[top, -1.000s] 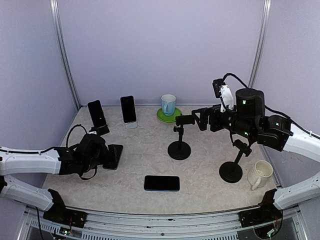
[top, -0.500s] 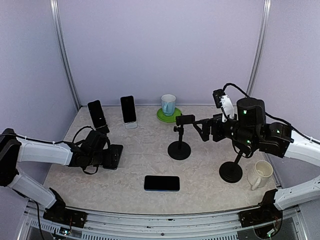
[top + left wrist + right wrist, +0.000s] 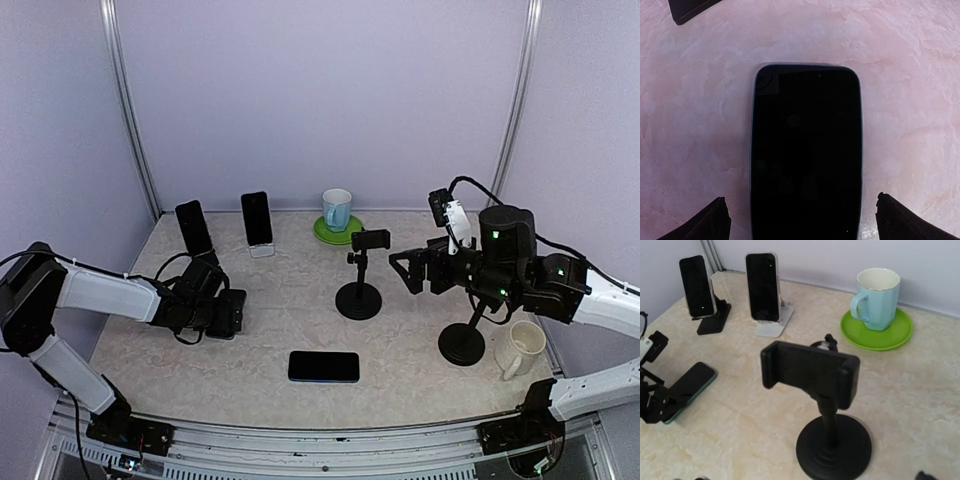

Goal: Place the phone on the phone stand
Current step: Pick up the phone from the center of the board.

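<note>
Squarely within left gripper: phone.

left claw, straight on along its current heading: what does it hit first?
The dark phone lying flat on the table; the open left claw points squarely at it. It is very close.

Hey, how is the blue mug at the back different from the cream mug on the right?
The blue mug is pale blue; the cream mug is off-white. The blue mug sits on a green saucer, the cream mug straight on the table. The blue mug stands at the back by the wall, the cream mug near the front right edge. Both are upright, each with one handle.
</note>
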Robot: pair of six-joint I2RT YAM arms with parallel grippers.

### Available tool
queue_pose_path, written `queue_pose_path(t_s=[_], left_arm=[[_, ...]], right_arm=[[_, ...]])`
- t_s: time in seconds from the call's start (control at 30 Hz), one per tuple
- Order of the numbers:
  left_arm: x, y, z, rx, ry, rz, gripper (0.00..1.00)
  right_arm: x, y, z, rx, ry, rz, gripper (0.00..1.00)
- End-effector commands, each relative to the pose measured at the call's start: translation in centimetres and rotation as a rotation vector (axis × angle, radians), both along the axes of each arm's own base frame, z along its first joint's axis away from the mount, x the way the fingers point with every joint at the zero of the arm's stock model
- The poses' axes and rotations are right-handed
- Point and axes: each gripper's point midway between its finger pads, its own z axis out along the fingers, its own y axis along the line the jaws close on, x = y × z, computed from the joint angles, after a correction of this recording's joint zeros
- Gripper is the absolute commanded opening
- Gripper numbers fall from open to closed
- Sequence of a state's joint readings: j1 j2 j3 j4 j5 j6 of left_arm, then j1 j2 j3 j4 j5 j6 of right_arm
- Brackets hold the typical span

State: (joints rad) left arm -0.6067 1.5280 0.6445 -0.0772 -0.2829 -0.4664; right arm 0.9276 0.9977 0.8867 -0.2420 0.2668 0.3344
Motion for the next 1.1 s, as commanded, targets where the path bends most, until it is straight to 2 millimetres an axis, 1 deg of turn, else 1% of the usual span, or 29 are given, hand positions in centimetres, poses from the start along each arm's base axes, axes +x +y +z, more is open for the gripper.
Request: queue_pose_path(t_s=[0.0, 0.3, 0.53, 0.7, 1.07], left_arm=[[1.0, -0.6, 0.6, -0.015, -0.014, -0.016, 0.99], [1.3, -0.6, -0.1, -0.014, 0.012, -0.024, 0.99], [1.2, -0.5, -0.6, -0.003, 0.032, -0.019, 0.99], [1.1, -0.6, -1.0, -0.004, 0.044, -0.023, 0.98], [0.6, 0.0, -1.9, 0.025, 0.071, -0.012, 0.93]], right_arm=[[-0.5, 0.1, -0.2, 0.015, 0.004, 0.017, 1.00], [-0.5, 0.1, -0.6, 0.011, 0.008, 0.017, 1.00], [-0.5, 0.1, -0.6, 0.006, 0.003, 0.014, 1.00], [-0.4, 0.2, -0.9, 0.000, 0.005, 0.015, 1.00], [-0.4, 0.1, -0.7, 0.001, 0.002, 0.015, 1.00]])
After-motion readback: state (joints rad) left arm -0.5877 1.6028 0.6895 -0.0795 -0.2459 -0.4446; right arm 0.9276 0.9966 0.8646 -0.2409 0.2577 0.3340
